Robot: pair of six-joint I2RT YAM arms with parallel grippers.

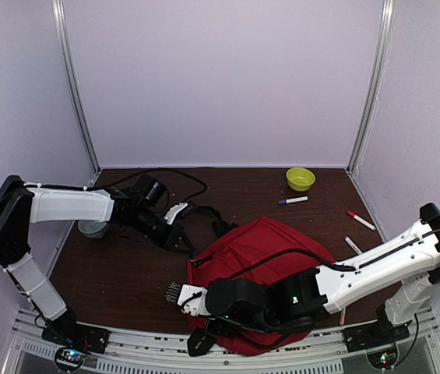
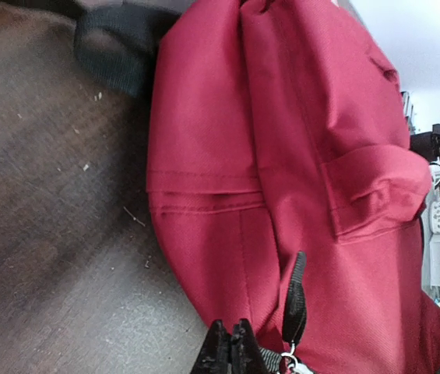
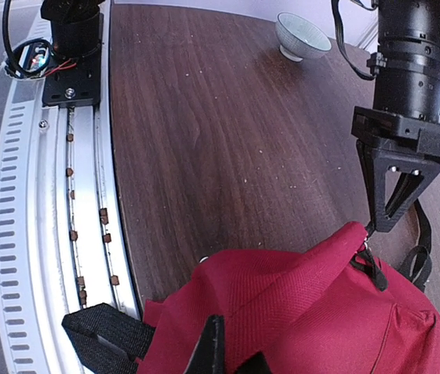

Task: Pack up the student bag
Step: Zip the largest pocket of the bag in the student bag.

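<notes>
Left hand point(image 2: 231, 344) sits clenched beside the zip pull point(image 2: 294, 300); right hand point(image 3: 231, 354) pinches the bag point(image 1: 260, 243). Pulling may slip the fabric free.

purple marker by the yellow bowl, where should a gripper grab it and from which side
Mid-barrel, from straight above, jaws closing across its width. The purple marker lies flat on the table, running nearly left to right, apart from the yellow bowl.

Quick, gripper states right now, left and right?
Left gripper: closed, pinching the student bag by its zipper.
Right gripper: closed on the student bag's fabric edge.
</notes>
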